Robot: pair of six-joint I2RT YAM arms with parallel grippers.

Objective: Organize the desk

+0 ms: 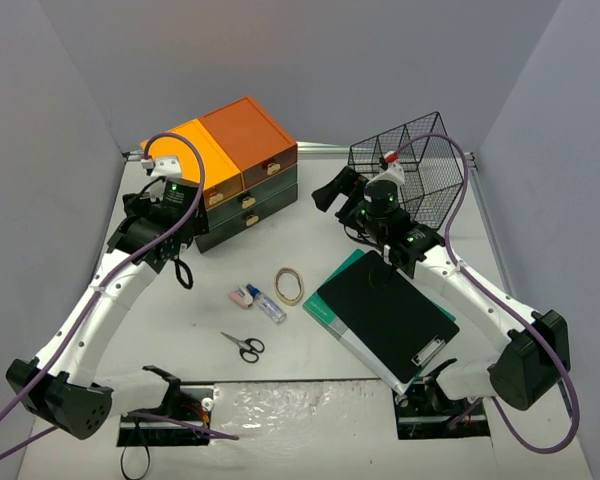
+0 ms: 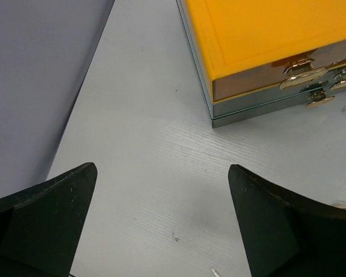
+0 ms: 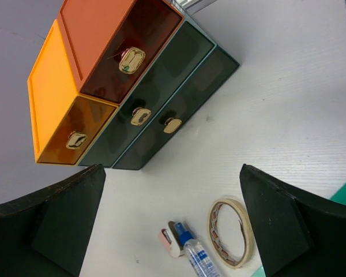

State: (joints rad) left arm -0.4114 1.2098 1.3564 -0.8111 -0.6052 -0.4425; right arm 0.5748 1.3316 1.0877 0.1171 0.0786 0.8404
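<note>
The desk is a wide white tabletop. On it lie a tape ring, a small spray bottle, a pink and white eraser-like item and black scissors. A black clipboard lies on a green notebook. My left gripper is open and empty over bare desk, left of the drawer chest; in its wrist view nothing is between the fingers. My right gripper is open and empty, held above the desk, looking down at the tape and bottle.
An orange-topped dark green drawer chest stands at the back left with its drawers shut. A black wire basket stands at the back right. Grey walls close in the left, right and back sides.
</note>
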